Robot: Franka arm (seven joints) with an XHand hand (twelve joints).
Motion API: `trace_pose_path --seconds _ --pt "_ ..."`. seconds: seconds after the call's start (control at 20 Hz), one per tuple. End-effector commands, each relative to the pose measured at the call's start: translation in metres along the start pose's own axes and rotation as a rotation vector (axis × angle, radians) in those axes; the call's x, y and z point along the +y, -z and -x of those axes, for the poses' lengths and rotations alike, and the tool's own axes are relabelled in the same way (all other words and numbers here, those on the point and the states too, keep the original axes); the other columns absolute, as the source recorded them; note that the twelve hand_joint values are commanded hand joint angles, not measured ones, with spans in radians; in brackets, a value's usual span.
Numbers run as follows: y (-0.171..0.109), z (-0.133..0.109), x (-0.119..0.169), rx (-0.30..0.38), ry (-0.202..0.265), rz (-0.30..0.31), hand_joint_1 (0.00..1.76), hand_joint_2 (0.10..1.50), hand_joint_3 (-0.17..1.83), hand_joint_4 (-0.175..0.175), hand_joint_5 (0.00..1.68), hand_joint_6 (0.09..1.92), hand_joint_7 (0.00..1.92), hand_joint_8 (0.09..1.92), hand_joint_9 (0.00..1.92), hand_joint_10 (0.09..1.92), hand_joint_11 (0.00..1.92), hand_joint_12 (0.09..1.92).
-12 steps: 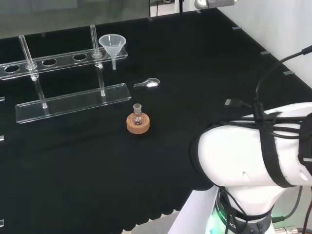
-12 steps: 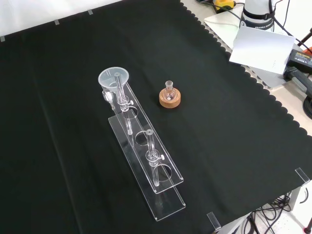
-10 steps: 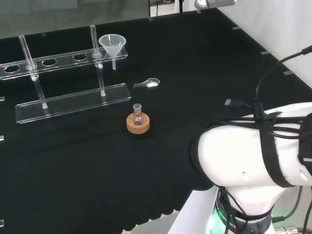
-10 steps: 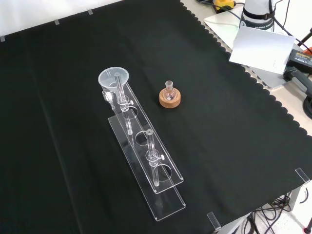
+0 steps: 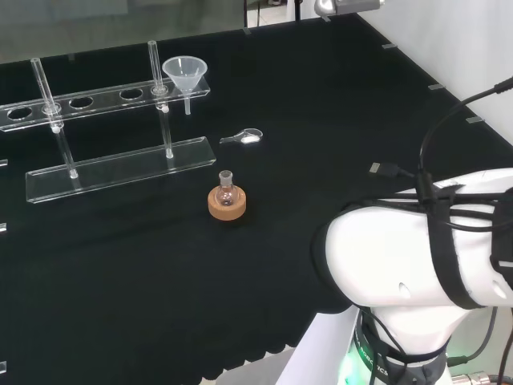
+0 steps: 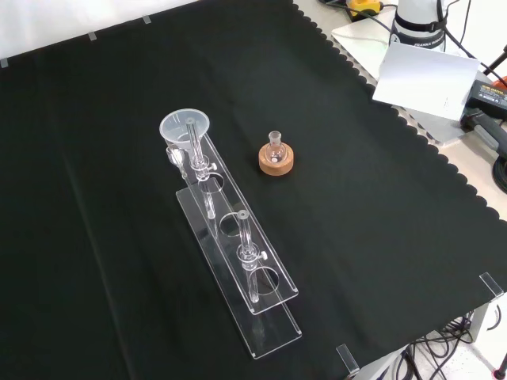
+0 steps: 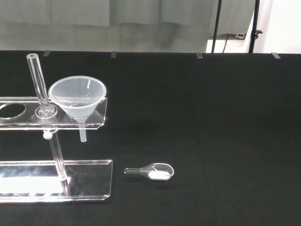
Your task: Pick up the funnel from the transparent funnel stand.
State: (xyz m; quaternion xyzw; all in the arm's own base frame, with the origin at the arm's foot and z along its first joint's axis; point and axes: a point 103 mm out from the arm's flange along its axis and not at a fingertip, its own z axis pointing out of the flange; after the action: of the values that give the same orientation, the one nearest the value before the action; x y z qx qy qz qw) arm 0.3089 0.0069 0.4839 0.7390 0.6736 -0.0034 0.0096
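A clear funnel (image 5: pixel 185 74) (image 6: pixel 185 128) (image 7: pixel 78 97) sits upright in the end hole of the transparent funnel stand (image 5: pixel 104 100) (image 6: pixel 238 253) (image 7: pixel 28 113), its stem hanging below the top shelf. In the head view the funnel is at the stand's right end; in the front view it is at the stand's far end. The arm's white links (image 5: pixel 425 257) stand at the head view's lower right, well away from the stand.
A small round flask on a cork ring (image 5: pixel 227 200) (image 6: pixel 276 158) stands on the cloth beside the stand. A clear pear-shaped flask lies on its side near the funnel's end. The stand's other holes are empty.
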Motion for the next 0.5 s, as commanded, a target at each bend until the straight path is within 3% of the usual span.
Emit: trace_pose_path --seconds 0.05,0.5 --pt "-0.007 -0.001 0.008 0.0 -0.021 -0.01 0.0 1.22 0.39 0.034 0.12 0.09 0.0 0.22 0.01 0.6 0.0 1.3" --pt "-0.035 0.005 0.043 -0.02 -0.054 -0.051 0.0 1.22 0.38 0.032 0.13 0.09 0.01 0.23 0.02 0.6 0.0 1.31"
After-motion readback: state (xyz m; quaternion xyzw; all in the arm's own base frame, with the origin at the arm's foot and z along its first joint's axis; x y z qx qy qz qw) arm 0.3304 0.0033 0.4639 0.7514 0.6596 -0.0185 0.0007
